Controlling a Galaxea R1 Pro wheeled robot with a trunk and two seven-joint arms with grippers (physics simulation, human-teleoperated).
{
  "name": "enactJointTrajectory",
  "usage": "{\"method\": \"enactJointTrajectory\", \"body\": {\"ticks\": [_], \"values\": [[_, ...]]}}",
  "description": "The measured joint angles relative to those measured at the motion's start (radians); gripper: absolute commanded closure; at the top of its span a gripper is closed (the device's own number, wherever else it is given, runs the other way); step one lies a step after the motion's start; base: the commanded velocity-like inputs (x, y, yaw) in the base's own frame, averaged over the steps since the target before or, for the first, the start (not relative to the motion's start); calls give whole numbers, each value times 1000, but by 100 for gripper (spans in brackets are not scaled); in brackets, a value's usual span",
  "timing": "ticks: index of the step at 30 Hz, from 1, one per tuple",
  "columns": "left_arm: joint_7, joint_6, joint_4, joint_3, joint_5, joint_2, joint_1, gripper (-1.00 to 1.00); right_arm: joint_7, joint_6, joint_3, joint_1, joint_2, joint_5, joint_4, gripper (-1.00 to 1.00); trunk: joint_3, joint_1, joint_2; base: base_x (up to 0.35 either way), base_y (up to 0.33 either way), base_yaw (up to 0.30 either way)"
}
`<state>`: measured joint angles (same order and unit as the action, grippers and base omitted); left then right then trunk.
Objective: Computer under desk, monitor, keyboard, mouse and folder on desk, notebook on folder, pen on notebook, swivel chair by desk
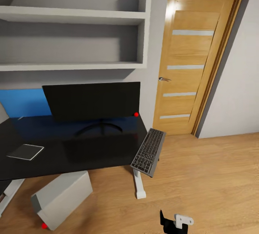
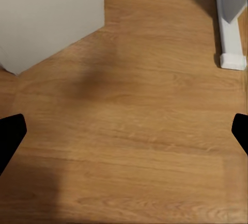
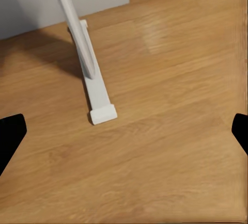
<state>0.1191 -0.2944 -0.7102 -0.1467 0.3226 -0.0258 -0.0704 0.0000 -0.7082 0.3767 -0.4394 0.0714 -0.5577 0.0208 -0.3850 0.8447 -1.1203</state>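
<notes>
- The monitor (image 1: pixel 91 101) stood upright on the desk (image 1: pixel 64 151).
- The keyboard (image 1: pixel 148 151) overhung the desk's right edge.
- The computer (image 1: pixel 61 200) lay tilted under the desk.
- Left gripper (image 2: pixel 124 133) and right gripper (image 3: pixel 124 133) had fingers spread apart above the floor (image 2: pixel 139 146).

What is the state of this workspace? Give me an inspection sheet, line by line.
Surface: black desk, glossy top.
Job's things: monitor upright on the desk; keyboard overhanging its right edge; computer tilted on the floor, partly under the desk.
Clutter: flat grey rectangle on the desk.
Grippers: left gripper and right gripper over the wood floor, fingers apart, holding nothing.
Cables: nothing seen.
Surroundings: wall shelves, wooden door.
</notes>
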Motion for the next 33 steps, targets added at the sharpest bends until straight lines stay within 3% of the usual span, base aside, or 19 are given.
{"method": "enactJointTrajectory", "body": {"ticks": [14,26,33], "values": [[1,0,0,0,0,0,0,-100,0,0,0,0,0,0,0,-100,0,0,0,0,84,-288],[-4,-4,-10,5,1,-3,0,-100,1,-1,0,0,0,1,0,-100,-2,0,0,0,1,-41],[-3,-4,-78,8,2,-3,0,-100,1,-1,-1,0,-1,2,-1,-100,-2,0,0,0,0,0]]}}
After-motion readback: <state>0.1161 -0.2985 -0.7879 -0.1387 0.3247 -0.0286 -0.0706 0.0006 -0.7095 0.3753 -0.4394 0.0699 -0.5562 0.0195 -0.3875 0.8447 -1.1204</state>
